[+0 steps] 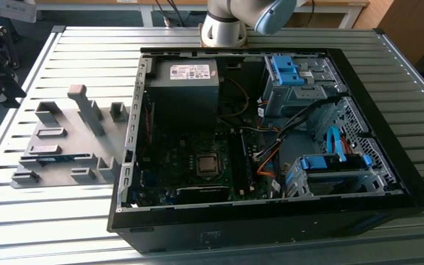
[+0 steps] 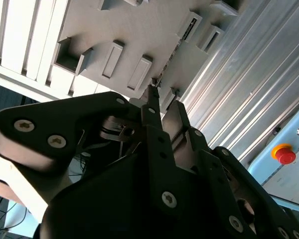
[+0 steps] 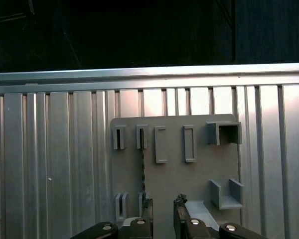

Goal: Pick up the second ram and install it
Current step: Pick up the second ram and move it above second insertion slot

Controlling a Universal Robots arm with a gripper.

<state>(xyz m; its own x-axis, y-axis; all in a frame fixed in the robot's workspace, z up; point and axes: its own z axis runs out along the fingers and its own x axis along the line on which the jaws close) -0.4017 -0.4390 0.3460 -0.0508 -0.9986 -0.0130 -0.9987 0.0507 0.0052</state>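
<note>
One ribbed metal surface [image 1: 50, 221] carries everything. The biggest item on it is one open black computer case [image 1: 271, 232], lying just beside the grey fixture [image 1: 79, 146] on the exterior view's right. Inside the case are one grey power supply [image 1: 186, 72] and two blue drive brackets [image 1: 286, 69], all well apart from the fixture. The arm's pale base [image 1: 223, 30] stands beyond the case's far edge. The fixture is a single flat plate with upright blocks. The first wrist view shows two pairs of narrow slotted blocks on it, two long rectangular frames and two open-sided pockets (eight blocks in that picture). The one hand [image 3: 162, 208] hangs over the fixture's edge, above the slotted pairs. Its two dark fingers [image 3: 147, 211] are parted, with bare grey plate showing in the gap, and they grip nothing. The second ram [image 3: 143, 172] stands on its edge in the fixture, spanning one pair of slotted blocks and seen as a thin dark line. Its near end falls in line with one fingertip, not within the gap. The neighbouring pair of slots holds nothing. In the second wrist view one red push-button [image 2: 285, 154] sits off the surface, well apart from the fixture.
</note>
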